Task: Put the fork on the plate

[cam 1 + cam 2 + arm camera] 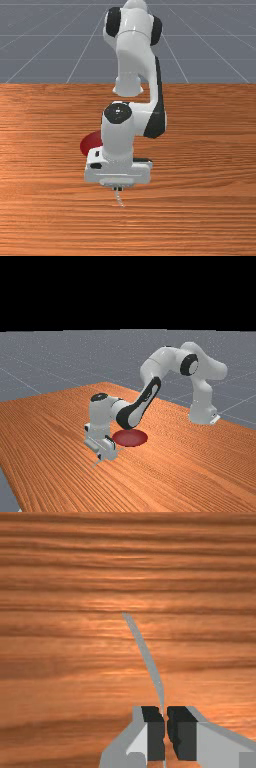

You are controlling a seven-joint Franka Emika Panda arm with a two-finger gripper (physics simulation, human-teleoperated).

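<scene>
A table of orange-brown wood (200,205) ran beneath a white and grey robot arm (159,362), which reached across it toward the far view's left with its task roughly at the halfway mark. The dark red plate (130,438) lay on the wood, partly hidden behind the arm in the front view, and had received nothing that could be seen. The gripper (166,714), pointing down just beside the plate and on its side away from the arm's base, had its jaws drawn narrow, nearly together, and appeared to hold the fork between them. The grey fork (144,654), slender and slightly curved, ran through the grip: one end reached out over the wood, away from the plate, while a thin stretch showed past the hand on the plate's side in the far view. The grasp, then, looked made; whether the fork had cleared the wood could not be told. Left to do, by all appearances, were a lift or a little more height, a short carry back toward the arm's base until the fork stood over the plate, a lowering and a release.
</scene>
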